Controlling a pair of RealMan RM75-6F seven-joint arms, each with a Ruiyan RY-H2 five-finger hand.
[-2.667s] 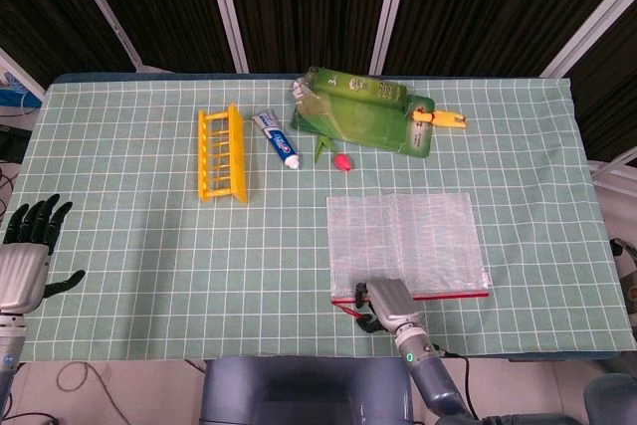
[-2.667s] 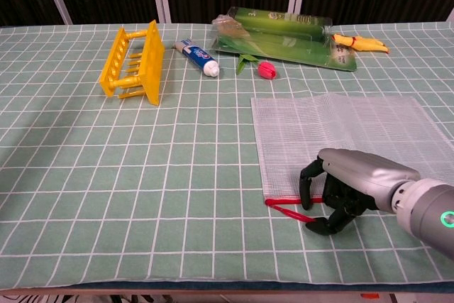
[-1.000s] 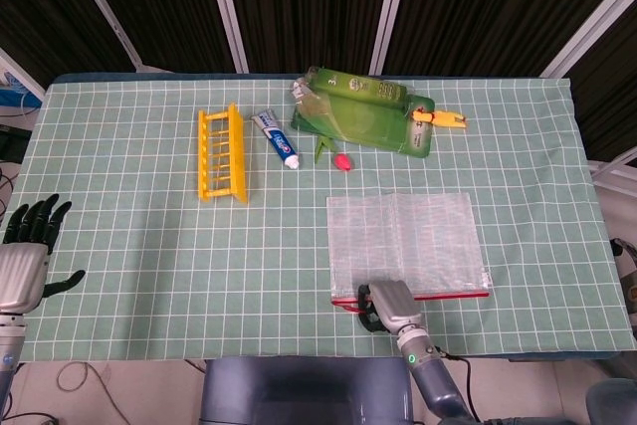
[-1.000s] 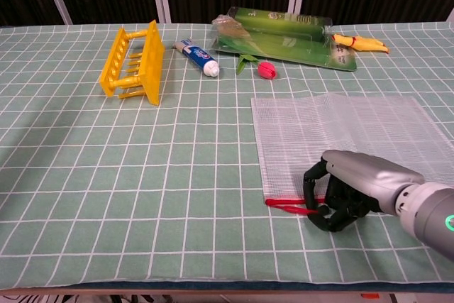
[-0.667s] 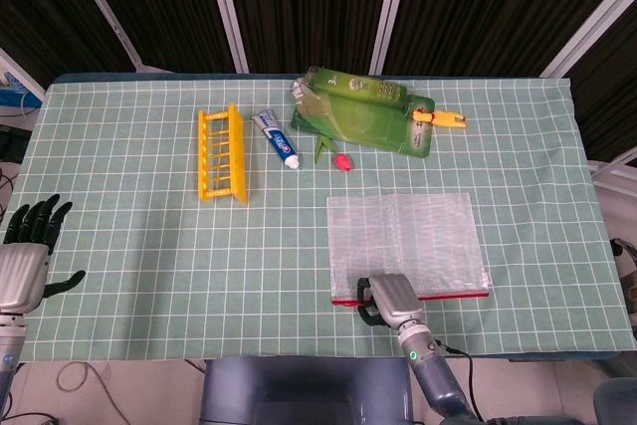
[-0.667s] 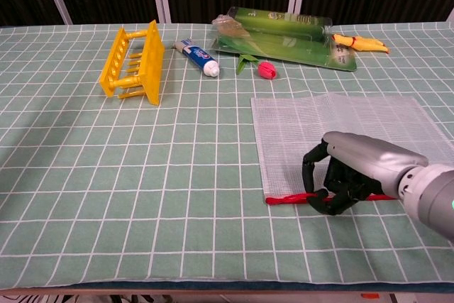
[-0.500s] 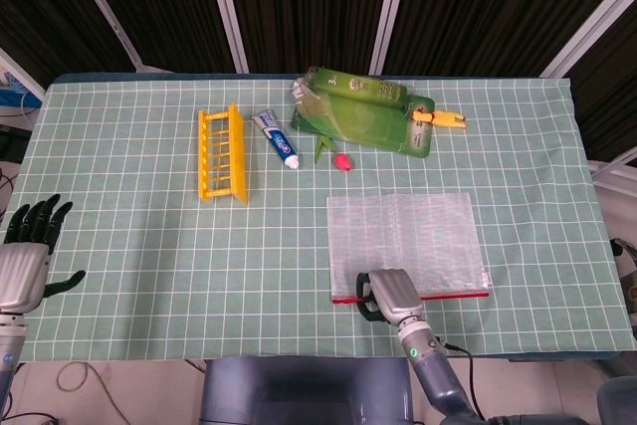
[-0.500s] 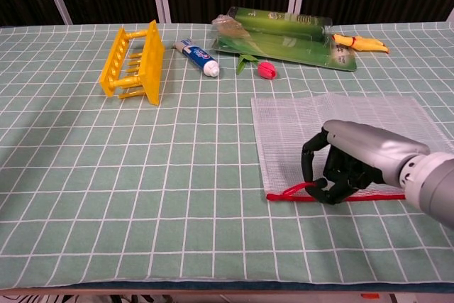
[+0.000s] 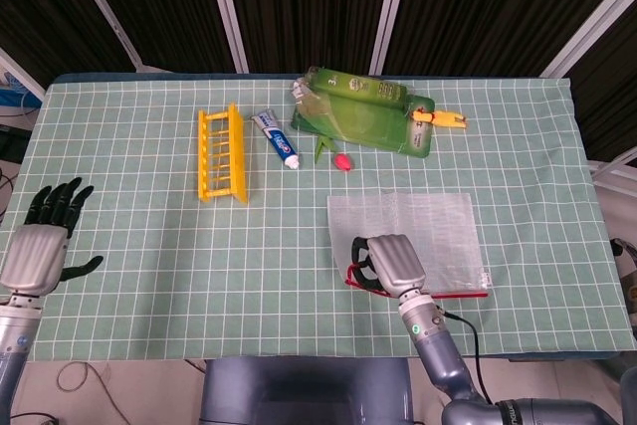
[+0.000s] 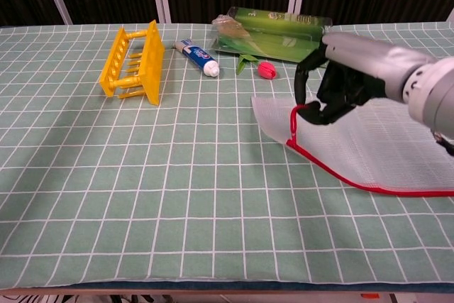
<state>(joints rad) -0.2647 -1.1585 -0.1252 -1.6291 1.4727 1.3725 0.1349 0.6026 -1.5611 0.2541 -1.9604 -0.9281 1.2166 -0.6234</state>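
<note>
Near table's front edge, right hand pinching mesh bag by its red drawstring, corner raised, left hand off-table, fingers spread, empty.

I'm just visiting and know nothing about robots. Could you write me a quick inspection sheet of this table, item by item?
Surface: green checked tablecloth over the table.
Job's things: mesh bag with a red edge, its near corner lifted off the cloth.
Clutter: yellow rack, toothpaste tube, green packet, small red toy, yellow toy.
Hands: right hand pinches the bag's red loop; left hand holds nothing, fingers apart, by the table's edge.
Cables: thin black one by the right arm.
Surroundings: dark curtains, pale frame bars.
</note>
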